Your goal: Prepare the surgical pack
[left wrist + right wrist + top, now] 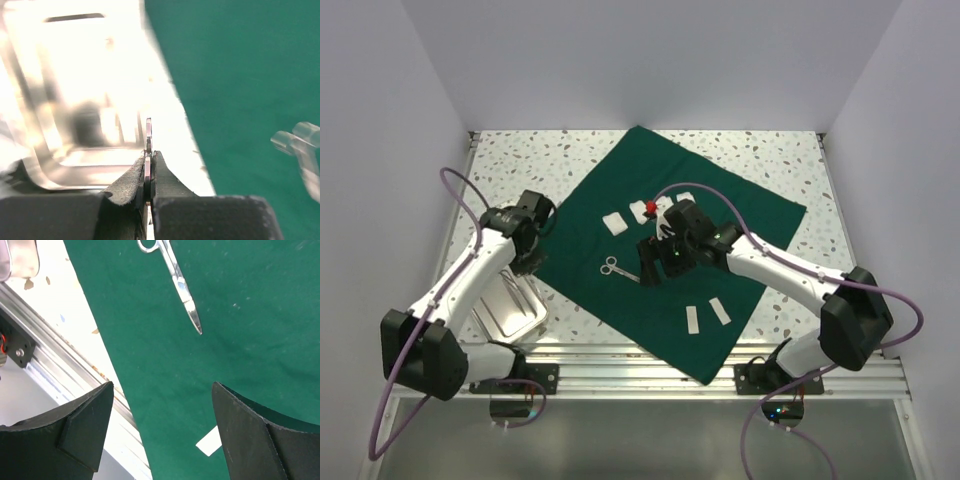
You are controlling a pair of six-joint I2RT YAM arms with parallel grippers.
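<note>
The surgical pack's dark green drape point(620, 175) lies spread flat as a diamond on the table. On it are scissors point(617, 268) and white pads point(614, 222). The steel tray point(510, 308) stands off the drape's left edge. My left gripper point(528, 268) is shut on a thin metal instrument, with the tray's bright inside point(75, 75) to the left and the drape point(240, 100) to the right. My right gripper point(649, 274) hangs open over the drape point(165, 350), nothing between its fingers. The scissors point(175, 280) lie just beyond it.
Two white strips point(693, 320) point(720, 311) lie on the drape's near part; one strip point(209, 445) shows by my right finger. An aluminium rail point(650, 365) runs along the table's near edge. White walls close in the table on three sides.
</note>
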